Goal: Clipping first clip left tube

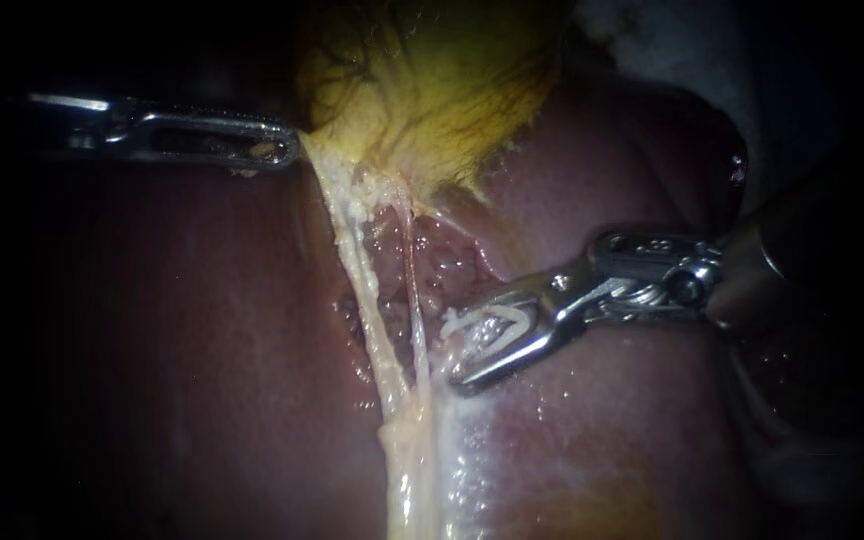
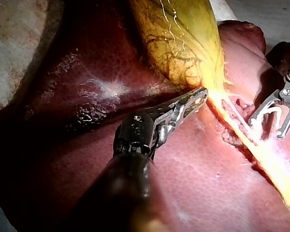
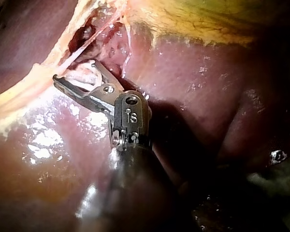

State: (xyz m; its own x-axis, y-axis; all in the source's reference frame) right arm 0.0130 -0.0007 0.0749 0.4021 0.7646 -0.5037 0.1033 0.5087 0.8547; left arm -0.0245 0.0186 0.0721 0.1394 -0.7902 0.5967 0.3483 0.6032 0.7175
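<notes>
Dark red liver (image 1: 152, 330) backs the endoscope view. The yellow gallbladder (image 1: 422, 90) sits at the upper end of the left tube (image 1: 357, 275), the pale strand. You are on the approach. Your right instrument (image 1: 452, 352) has its jaws wide apart, bearing from both sides on a white clip (image 1: 492, 325). It is near the left tube, with the thin right tube (image 1: 415, 300) between them. Next, I judge, you must bring the clip across to straddle the left tube alone, then close. Your left instrument (image 1: 287, 150) has its jaws together, clamped on the gallbladder's edge where the left tube begins.

From the left wrist, that grip looks firm, the tissue taut.

From the right wrist, the clip (image 3: 82, 75) lies beside the left tube, not around it.
</notes>
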